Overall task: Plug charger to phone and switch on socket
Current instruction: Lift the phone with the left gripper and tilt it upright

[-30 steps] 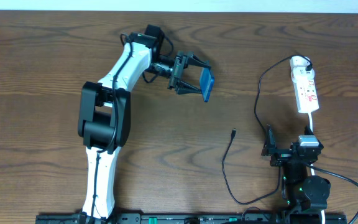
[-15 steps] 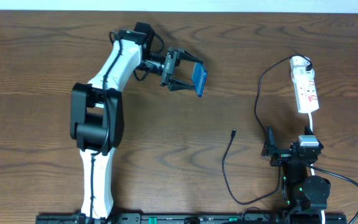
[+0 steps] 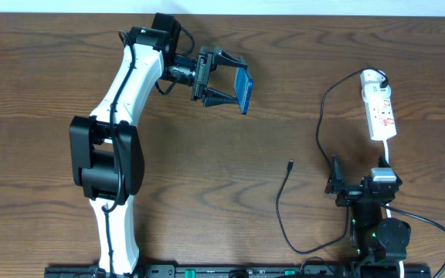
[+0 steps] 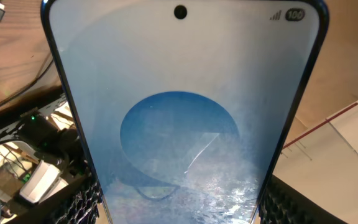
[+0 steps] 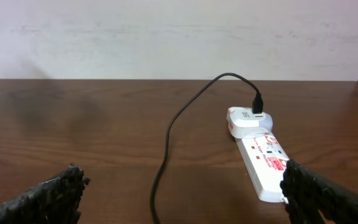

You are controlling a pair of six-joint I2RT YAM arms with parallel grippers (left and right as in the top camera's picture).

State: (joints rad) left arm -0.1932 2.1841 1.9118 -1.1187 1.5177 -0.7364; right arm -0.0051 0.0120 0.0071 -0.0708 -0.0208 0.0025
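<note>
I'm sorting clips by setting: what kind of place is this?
Probably a robotics lab or test bench, not a home: a left arm and a right arm mounted at the edge of a wood-grain table, a plain white wall, and only a power strip, black cable and phone as props.

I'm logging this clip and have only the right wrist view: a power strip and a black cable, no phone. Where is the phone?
Observer: The left tool grips the phone on edge, over the far middle of the table.
Operator: Is the cable plugged into it?
Observer: No. The cable tip lies loose on the table, well apart from the phone.
Operator: Is the phone on?
Observer: Yes. In the left wrist view, the screen glows blue and reads 100 at the corner.
</note>
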